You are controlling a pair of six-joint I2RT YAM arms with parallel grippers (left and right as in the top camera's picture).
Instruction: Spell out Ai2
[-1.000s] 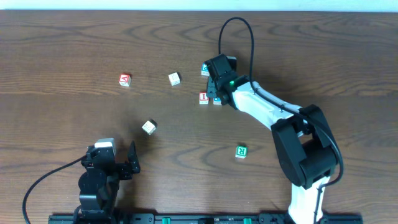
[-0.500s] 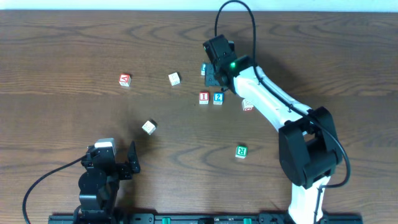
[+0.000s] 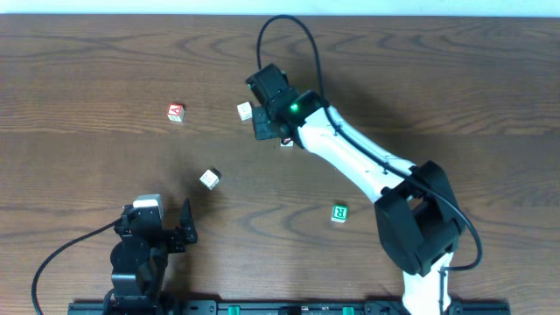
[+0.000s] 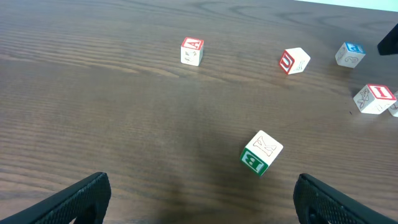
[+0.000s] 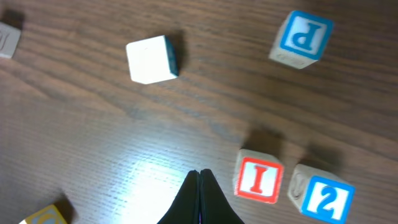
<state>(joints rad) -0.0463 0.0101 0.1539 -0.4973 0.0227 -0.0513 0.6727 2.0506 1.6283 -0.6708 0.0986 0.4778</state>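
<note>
The red A block (image 3: 176, 112) lies alone at the left; it also shows in the left wrist view (image 4: 192, 51). The red I block (image 5: 259, 179) and the blue 2 block (image 5: 322, 198) stand side by side, I on the left, just right of my right gripper (image 5: 199, 177), which is shut and empty. In the overhead view my right gripper (image 3: 266, 124) hovers beside a white block (image 3: 245, 111), and the arm hides most of the I and 2 blocks. My left gripper (image 4: 214, 202) is open and empty near the front edge.
A blue P block (image 5: 302, 38) and a white block with a teal side (image 5: 151, 59) lie beyond the I and 2. A green-lettered block (image 4: 261, 152) and a red U block (image 4: 294, 61) lie ahead of the left gripper. A green R block (image 3: 339, 213) sits front right.
My right gripper rose from the 2 block, leaving it beside the I block, then swung left toward the white block. The left arm has not moved.
</note>
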